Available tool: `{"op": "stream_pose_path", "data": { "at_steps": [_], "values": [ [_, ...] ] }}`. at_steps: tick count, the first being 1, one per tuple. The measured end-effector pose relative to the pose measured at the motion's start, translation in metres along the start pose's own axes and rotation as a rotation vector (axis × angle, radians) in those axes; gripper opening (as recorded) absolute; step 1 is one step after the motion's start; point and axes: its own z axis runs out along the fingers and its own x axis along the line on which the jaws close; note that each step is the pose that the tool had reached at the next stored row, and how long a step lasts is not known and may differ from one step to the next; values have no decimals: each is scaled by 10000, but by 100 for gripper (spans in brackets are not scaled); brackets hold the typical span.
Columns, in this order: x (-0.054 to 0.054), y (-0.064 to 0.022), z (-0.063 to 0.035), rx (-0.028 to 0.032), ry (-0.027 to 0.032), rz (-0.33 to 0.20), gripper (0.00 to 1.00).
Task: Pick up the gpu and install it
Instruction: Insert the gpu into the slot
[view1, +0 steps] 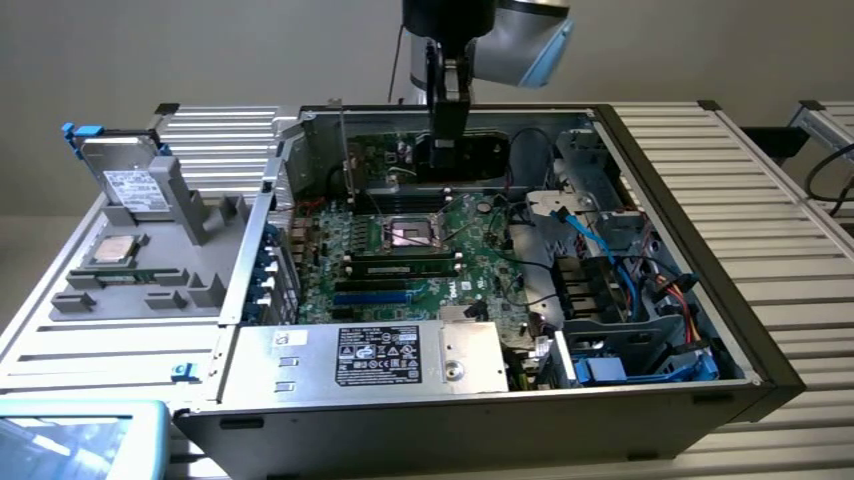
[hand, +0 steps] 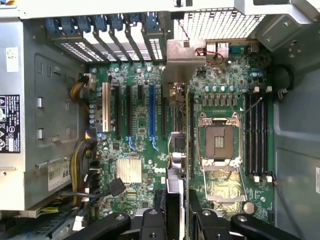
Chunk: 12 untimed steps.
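Note:
My gripper (view1: 449, 105) hangs over the far end of the open computer case (view1: 747, 330), shut on the gpu (view1: 446, 150), which hangs upright below the fingers as a dark card. In the wrist view the gpu (hand: 176, 150) is seen edge-on between the two black fingers (hand: 155, 217), its silver metal bracket (hand: 185, 55) pointing toward the case's slotted rear wall. The card hovers above the green motherboard (hand: 130, 150), beside the blue expansion slot (hand: 151, 112) and the black slots around it. I cannot tell whether it touches a slot.
The bare CPU socket (hand: 218, 140) and memory slots (hand: 255, 135) lie beside the card. A power supply (view1: 360, 355) fills the case's near end, cables and blue drive bays (view1: 627, 300) the exterior view's right. A grey fixture tray (view1: 147, 250) with a silver drive (view1: 131, 185) stands at the left.

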Motion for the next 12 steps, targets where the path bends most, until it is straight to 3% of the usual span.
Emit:
{"op": "stream_pose_path", "data": {
  "at_steps": [4,6,9,10,12],
  "values": [
    [7,24,22,13,-40,9,28],
    [11,39,31,-90,-41,3,28],
    [20,69,45,-329,-50,-11,28],
    [23,70,51,-379,-53,-13,28],
    [31,73,60,-379,-51,-11,28]
  ]
}}
